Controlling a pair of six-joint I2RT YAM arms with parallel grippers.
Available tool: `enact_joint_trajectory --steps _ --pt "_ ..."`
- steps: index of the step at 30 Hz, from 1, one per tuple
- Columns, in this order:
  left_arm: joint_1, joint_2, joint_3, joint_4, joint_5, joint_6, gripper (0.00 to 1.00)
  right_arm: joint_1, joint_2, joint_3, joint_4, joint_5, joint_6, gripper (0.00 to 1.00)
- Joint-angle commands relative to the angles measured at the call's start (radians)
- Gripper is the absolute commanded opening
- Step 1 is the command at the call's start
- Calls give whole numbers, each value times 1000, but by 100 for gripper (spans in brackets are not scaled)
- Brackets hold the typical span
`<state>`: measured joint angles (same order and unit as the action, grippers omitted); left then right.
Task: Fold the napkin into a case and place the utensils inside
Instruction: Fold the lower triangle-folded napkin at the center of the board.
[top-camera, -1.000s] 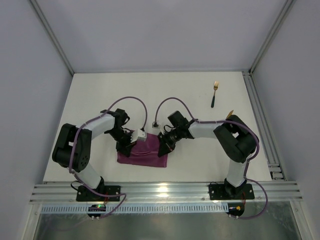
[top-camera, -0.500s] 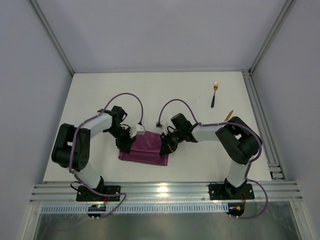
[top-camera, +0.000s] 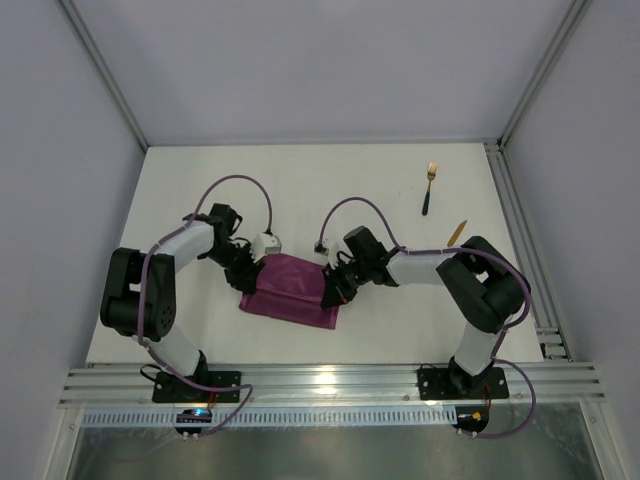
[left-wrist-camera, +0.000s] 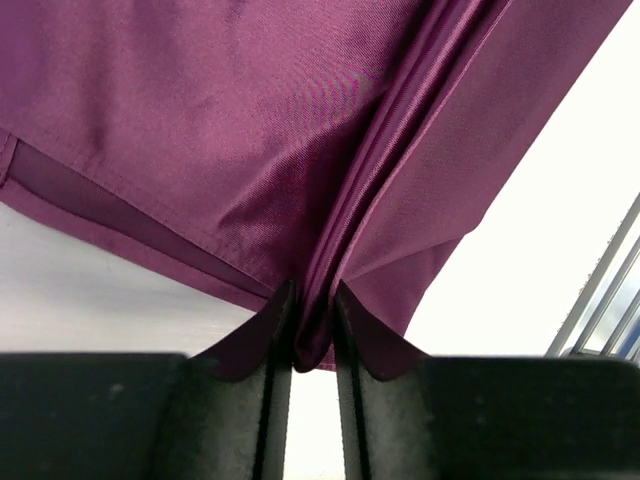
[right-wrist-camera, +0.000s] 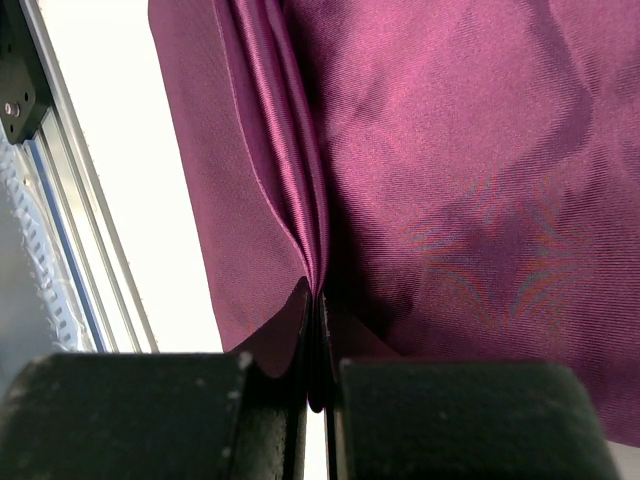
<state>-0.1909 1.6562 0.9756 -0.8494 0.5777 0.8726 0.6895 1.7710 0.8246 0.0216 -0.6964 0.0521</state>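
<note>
From above, I see the napkin (top-camera: 292, 292) lying on the desk (top-camera: 200, 185) between my left pincer (top-camera: 248, 284) and right pincer (top-camera: 330, 291), one at each end. Left wrist: the left pincer (left-wrist-camera: 305, 310) grips a bunched fold of it. Right wrist: the right pincer (right-wrist-camera: 312, 305) clamps tight on a pleat.

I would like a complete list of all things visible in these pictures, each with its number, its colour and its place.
napkin: one, magenta-purple, folded, on the table between the two arms
fork: one, gold with dark handle, far right part of the table
knife: one, only a gold tip shows, beside the right arm's elbow
table: one, white
rails: silver metal, along the near edge and the right side
cables: two, purple, one looped over each arm
left arm: one, black and white, left of the napkin
right arm: one, black and white, right of the napkin
left gripper: black, pinching a napkin fold
right gripper: black, pinching a napkin fold
</note>
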Motion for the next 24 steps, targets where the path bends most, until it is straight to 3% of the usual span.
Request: enact_joint_trajectory --steps 1,3,4,8,15,21,23,24 --pt "18 -6 35 3 47 6 19 -4 -44 -1 11 41 -5 4" --pt "21 -1 41 -5 60 8 10 -4 -45 1 9 41 -5 4" --pt "21 1 44 -5 74 9 1 -4 -42 4 5 41 -5 4" --pt "19 13 60 -20 93 11 0 -4 -60 37 -81 80 -21 25" --pt "19 8 66 -22 94 9 0 -4 -171 73 -112 135 9 47" --pt "19 19 78 -19 91 -1 0 -4 -151 113 -14 189 93 46" --pt "19 24 90 -20 91 -7 0 -4 -121 126 64 204 164 36" --pt "19 31 95 -20 91 -15 0 -4 -81 131 81 213 192 20"
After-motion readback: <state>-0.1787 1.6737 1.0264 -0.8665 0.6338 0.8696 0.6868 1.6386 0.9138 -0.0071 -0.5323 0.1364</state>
